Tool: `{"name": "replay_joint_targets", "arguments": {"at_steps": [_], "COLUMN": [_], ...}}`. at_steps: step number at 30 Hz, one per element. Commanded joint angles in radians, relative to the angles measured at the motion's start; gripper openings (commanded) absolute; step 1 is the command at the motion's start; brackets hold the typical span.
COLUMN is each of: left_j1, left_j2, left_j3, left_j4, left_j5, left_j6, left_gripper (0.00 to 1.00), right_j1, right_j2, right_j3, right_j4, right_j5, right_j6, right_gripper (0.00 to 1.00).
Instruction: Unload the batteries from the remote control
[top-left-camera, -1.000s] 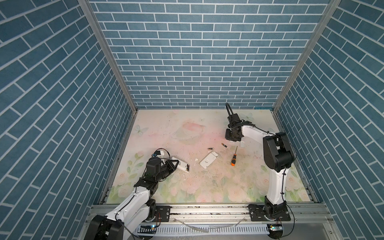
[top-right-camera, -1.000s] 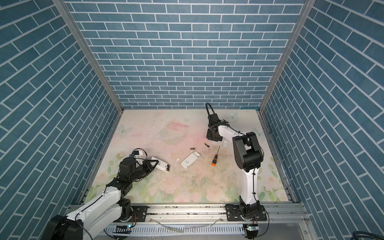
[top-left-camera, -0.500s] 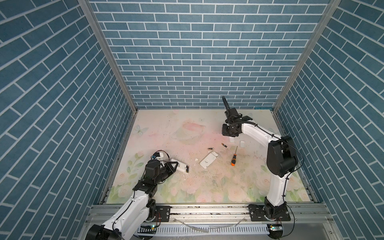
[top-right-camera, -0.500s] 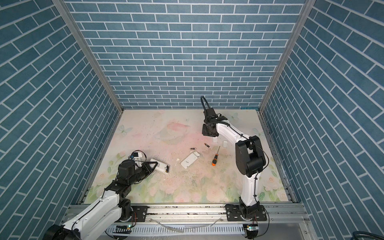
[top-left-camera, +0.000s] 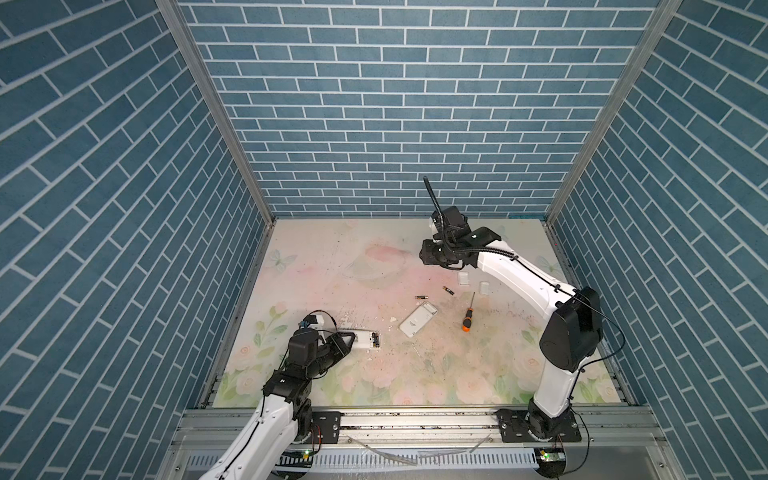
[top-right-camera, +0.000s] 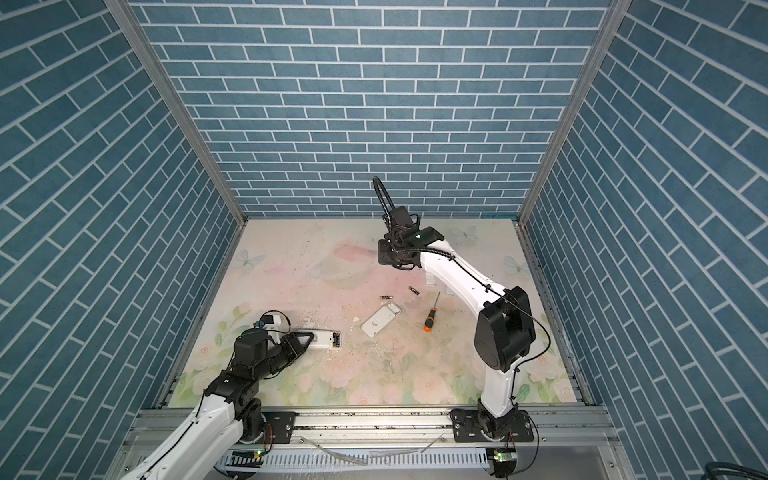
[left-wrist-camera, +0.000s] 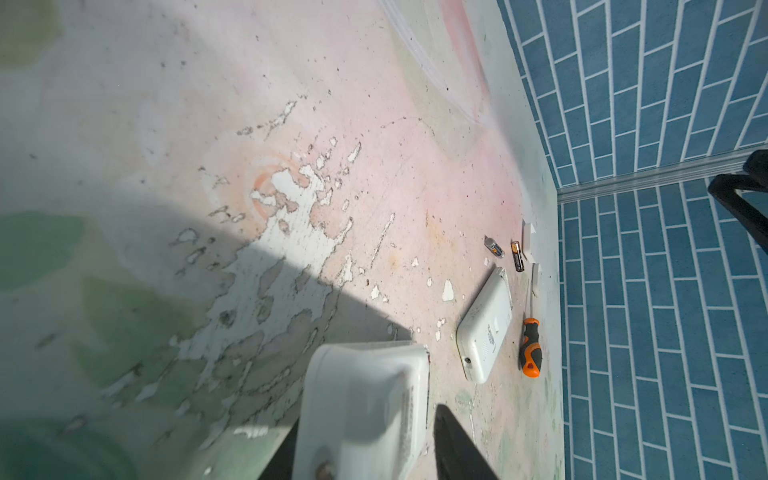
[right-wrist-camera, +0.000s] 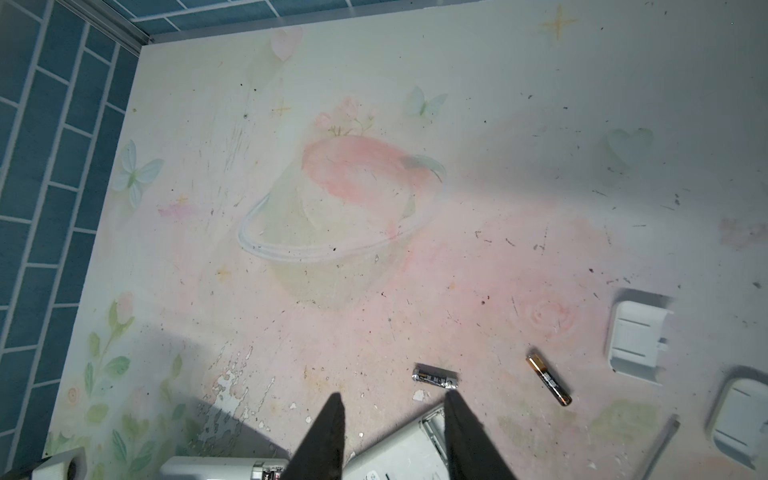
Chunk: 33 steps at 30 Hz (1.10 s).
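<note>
A white remote control (top-left-camera: 360, 338) lies at the front left, its open end showing batteries (top-left-camera: 375, 339) still inside. My left gripper (top-left-camera: 347, 338) straddles its near end, open; in the left wrist view a gap shows between one finger (left-wrist-camera: 453, 444) and the remote (left-wrist-camera: 365, 399). A second remote (top-left-camera: 418, 319), its compartment empty, lies mid-table. Two loose batteries (top-left-camera: 421, 297) (top-left-camera: 448, 290) rest behind it, also clear in the right wrist view (right-wrist-camera: 435, 376) (right-wrist-camera: 548, 380). My right gripper (top-left-camera: 424, 257) hangs high over the back of the table, open and empty (right-wrist-camera: 392, 395).
An orange-handled screwdriver (top-left-camera: 468, 316) lies right of the second remote. Two small white covers (top-left-camera: 463, 278) (top-left-camera: 484, 287) sit under the right arm. Blue brick walls close in three sides, and a metal rail (top-left-camera: 415, 419) runs along the front.
My left gripper has opened and let go of the remote it was shut on. The right arm has swung up and to the left, its jaws a little wider.
</note>
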Motion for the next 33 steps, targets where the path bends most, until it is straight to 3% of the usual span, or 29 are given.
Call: {"name": "replay_joint_targets", "arguments": {"at_steps": [1,14,25,29,33], "left_j1": [-0.004,-0.005,-0.005,-0.005,-0.006], "left_j2": [-0.053,-0.35,-0.384,-0.314,-0.154], "left_j3": [-0.021,0.018,0.028,0.048,0.093], "left_j4": [-0.111,-0.607,-0.694,-0.634,-0.525], "left_j5": [-0.013,-0.083,-0.103,-0.101,-0.095], "left_j6": [0.003,0.015,-0.001,0.008,0.05], "left_gripper": [0.5,0.55,0.55,0.55,0.53], "right_j1": [0.02,0.069,0.108,0.154,0.228], "right_j2": [-0.056,-0.071,-0.107,-0.132,-0.16], "right_j3": [-0.053,-0.141,-0.202,-0.225,-0.29], "right_j4": [0.015,0.099,0.12,0.092,0.074], "right_j5": [-0.005,-0.021,-0.022,-0.017,-0.008], "right_j6": [0.034,0.089,0.107,0.11,0.144], "right_gripper": [0.41,0.41,0.4,0.27,0.03]}}
